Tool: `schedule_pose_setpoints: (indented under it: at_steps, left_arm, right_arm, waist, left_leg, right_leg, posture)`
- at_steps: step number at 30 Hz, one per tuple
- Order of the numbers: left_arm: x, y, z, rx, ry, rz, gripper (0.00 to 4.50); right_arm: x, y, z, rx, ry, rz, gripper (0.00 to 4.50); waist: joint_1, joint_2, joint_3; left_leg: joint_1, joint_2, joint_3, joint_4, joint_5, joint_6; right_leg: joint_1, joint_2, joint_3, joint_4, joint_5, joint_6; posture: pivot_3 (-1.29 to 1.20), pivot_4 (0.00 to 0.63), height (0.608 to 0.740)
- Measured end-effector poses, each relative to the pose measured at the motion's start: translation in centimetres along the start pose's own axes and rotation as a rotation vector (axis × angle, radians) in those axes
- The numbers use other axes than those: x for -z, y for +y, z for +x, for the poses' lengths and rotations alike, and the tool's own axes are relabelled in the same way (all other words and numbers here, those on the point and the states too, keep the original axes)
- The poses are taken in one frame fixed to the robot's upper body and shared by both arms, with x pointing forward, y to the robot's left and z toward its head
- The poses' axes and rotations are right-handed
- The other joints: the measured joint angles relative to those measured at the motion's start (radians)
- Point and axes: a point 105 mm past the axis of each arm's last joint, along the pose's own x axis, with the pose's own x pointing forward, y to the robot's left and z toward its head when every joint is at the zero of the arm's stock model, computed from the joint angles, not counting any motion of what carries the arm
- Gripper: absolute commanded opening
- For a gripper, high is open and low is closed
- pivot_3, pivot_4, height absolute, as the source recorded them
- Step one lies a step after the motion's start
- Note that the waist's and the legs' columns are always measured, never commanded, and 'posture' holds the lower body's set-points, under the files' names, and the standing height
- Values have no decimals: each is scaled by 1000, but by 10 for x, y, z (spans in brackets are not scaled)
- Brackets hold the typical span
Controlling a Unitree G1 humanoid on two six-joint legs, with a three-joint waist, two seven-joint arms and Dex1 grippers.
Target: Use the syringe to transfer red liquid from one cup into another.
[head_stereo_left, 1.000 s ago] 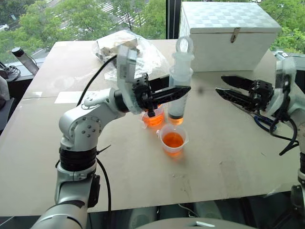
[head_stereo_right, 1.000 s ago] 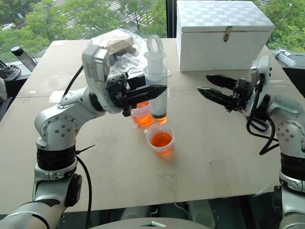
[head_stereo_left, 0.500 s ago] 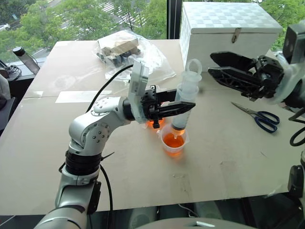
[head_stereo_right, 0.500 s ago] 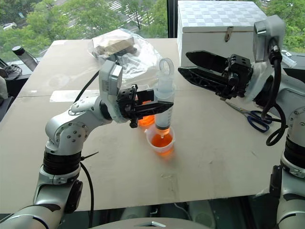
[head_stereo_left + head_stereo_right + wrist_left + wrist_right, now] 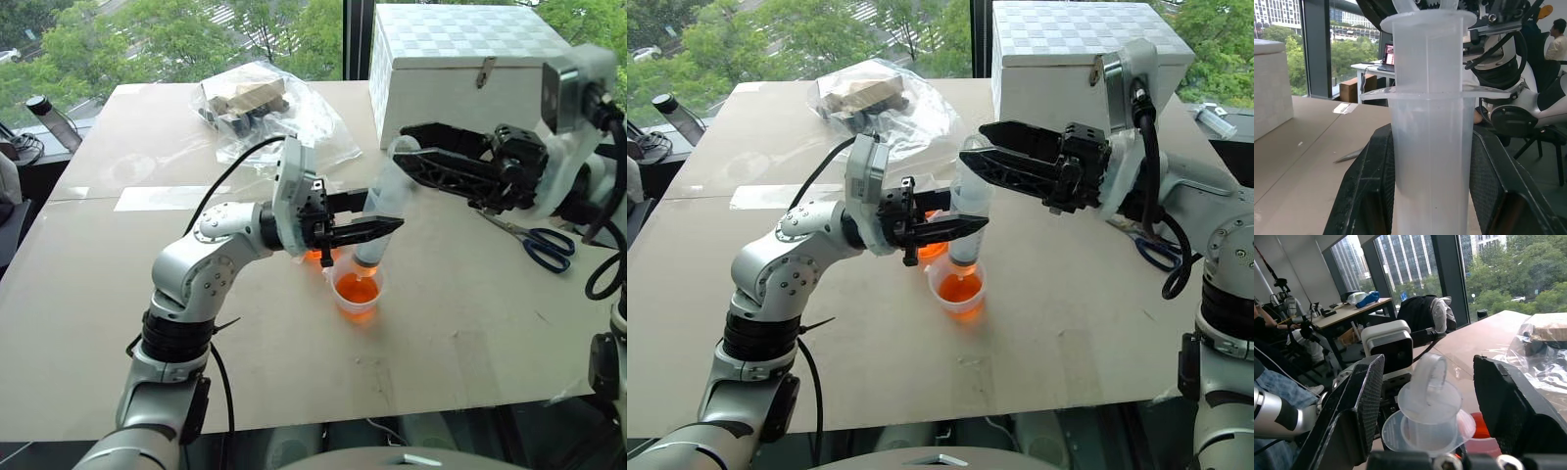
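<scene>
Now that the right gripper (image 5: pixel 982 159) has been swung in, jaws wide either side of the plunger ring (image 5: pixel 1429 373), the syringe (image 5: pixel 380 211), clamped by the left gripper (image 5: pixel 390 227) over the smaller cup (image 5: pixel 358 291), appears ready for pressing

Silver jointed arms, black cables, black pincers
</scene>
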Motion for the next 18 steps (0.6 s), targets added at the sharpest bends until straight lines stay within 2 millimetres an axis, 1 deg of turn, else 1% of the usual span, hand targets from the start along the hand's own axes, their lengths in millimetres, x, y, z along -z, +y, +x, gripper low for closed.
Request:
schedule_pose_setpoints:
  at_steps: [1,4,5,6,7,12,18]
  left_arm:
    - [0,0,0,0,-2,-2,1427]
    - [0,0,1,1,-5,-3,1427]
    - [0,0,1,2,-9,-5,1427]
    - [0,0,1,2,-11,-8,1427]
    - [1,1,1,-2,-10,-9,1427]
    - [3,1,1,-2,-7,-19,1427]
    - [10,-1,4,7,13,-36,1427]
  right_arm:
    - [1,0,1,2,3,3,2530]
    - [1,0,0,3,7,4,1297]
    - [1,0,0,6,8,3,1003]
    - [1,0,-1,9,12,1,411]
    - [1,0,-1,8,13,1,18]
    - [4,0,-2,3,25,-3,18]
    - [15,-1,-8,5,76,-22,18]
  waist:
    - [0,0,0]
    - [1,0,0]
    - [1,0,0]
    - [1,0,0]
    - [1,0,0]
    - [0,0,0]
    - [1,0,0]
  left_leg:
    - [0,0,0,0,0,0]
    - [0,0,0,0,0,0]
    - [0,0,0,0,0,0]
    - [0,0,0,0,0,0]
    - [0,0,0,0,0,0]
    - [0,0,0,0,0,0]
    - [0,0,0,0,0,0]
  right_leg:
    - [0,0,0,0,0,0]
    - [0,0,0,0,0,0]
    - [0,0,0,0,0,0]
    - [0,0,0,0,0,0]
    - [0,0,0,0,0,0]
    - [0,0,0,0,0,0]
    - [0,0,0,0,0,0]
  posture:
    - [0,150,740]
    - [0,150,740]
    - [0,150,740]
    - [0,150,740]
    - [0,150,740]
    - [0,150,740]
    - [0,150,740]
